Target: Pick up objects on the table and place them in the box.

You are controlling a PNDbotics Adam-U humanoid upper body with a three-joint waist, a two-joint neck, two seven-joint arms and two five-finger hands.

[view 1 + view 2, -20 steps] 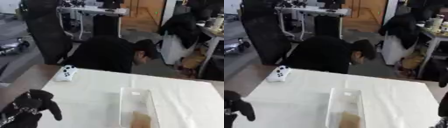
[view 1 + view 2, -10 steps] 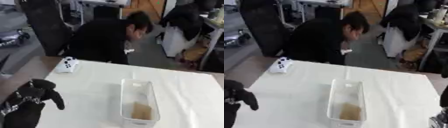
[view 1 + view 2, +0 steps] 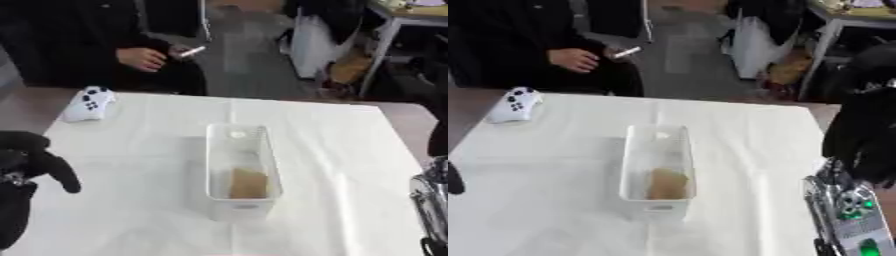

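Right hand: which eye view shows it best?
The right eye view. The right hand shows there as a large black shape hanging at the table's right edge, its fingers not made out. The left eye view catches only a dark sliver of it at the right border.

The place looks like a lab or workshop room rather than a home. A table under a white cloth [image 3: 324, 150] stands on a bare grey floor [image 3: 254, 60]. Beyond it a white-legged workbench [image 3: 385, 30] carries clutter, with bags and a cardboard-coloured thing [image 3: 789, 65] beneath, and a white game controller [image 3: 87, 104] lies on the table's far left corner
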